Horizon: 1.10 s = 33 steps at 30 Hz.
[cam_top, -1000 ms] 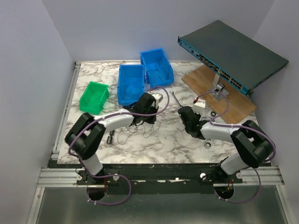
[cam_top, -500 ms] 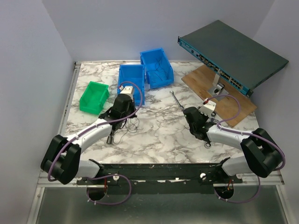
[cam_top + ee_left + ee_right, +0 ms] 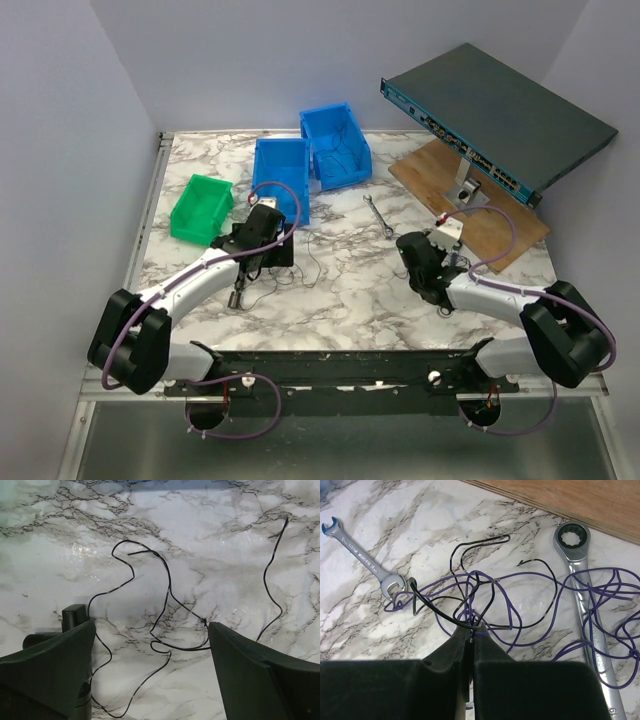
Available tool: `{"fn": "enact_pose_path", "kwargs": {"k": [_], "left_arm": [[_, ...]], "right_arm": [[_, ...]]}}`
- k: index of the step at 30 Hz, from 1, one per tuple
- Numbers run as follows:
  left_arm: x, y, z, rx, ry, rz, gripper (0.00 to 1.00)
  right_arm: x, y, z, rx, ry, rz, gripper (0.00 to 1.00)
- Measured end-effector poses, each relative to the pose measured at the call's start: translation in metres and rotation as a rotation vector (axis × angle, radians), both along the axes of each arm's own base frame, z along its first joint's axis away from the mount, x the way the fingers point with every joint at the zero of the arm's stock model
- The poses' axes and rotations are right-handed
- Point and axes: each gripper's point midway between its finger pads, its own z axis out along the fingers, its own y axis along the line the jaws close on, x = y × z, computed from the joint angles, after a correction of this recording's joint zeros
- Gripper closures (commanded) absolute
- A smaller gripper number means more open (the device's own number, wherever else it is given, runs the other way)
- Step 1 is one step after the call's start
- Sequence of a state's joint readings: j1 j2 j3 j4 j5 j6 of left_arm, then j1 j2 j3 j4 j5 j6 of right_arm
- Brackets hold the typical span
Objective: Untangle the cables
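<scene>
One thin black cable [image 3: 162, 607] lies loose and curly on the marble, between the wide-apart fingers of my open left gripper [image 3: 150, 680], touching neither. A second black strand [image 3: 272, 580] runs alone to its right. From above, that wire [image 3: 305, 268] lies just right of my left gripper [image 3: 265, 258]. My right gripper [image 3: 472, 630] is shut on a knot of purple and black cables [image 3: 485, 595] and holds it at the fingertips. The purple loops spread over the marble to the right. From above, my right gripper [image 3: 422, 272] is low over the table.
A small open-end wrench [image 3: 365, 555] lies left of the knot and a ratchet wrench [image 3: 585, 595] right, under purple loops. Wooden board [image 3: 470, 205] and network switch [image 3: 495, 115] back right. Green bin [image 3: 201, 208] and blue bins [image 3: 279, 180] behind. Small black cylinder [image 3: 238, 297] near left arm.
My left gripper carried a black cable leftward away from the right one, then opened and let it fall on the marble. My right gripper stayed shut on the knot.
</scene>
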State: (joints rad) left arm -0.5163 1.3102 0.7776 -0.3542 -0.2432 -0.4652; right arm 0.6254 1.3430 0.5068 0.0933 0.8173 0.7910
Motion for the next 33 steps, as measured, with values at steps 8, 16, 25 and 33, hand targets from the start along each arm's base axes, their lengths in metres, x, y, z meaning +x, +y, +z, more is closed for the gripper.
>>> {"fn": "enact_pose_path", "kwargs": {"k": [8, 16, 25, 33], "left_arm": [[0.012, -0.008, 0.001, 0.029, 0.098, 0.014, 0.01], [0.008, -0.015, -0.037, 0.009, 0.255, 0.012, 0.18], [0.001, -0.012, -0.057, -0.082, 0.298, 0.027, 0.97], [-0.008, -0.019, -0.055, -0.158, 0.244, -0.001, 1.00]], "right_arm": [[-0.001, 0.003, 0.004, 0.023, -0.016, 0.027, 0.94], [-0.003, 0.004, 0.009, 0.043, -0.041, 0.041, 0.94], [-0.005, 0.004, 0.010, 0.050, -0.046, 0.048, 0.94], [-0.006, 0.003, 0.011, 0.055, -0.057, 0.049, 0.94]]}}
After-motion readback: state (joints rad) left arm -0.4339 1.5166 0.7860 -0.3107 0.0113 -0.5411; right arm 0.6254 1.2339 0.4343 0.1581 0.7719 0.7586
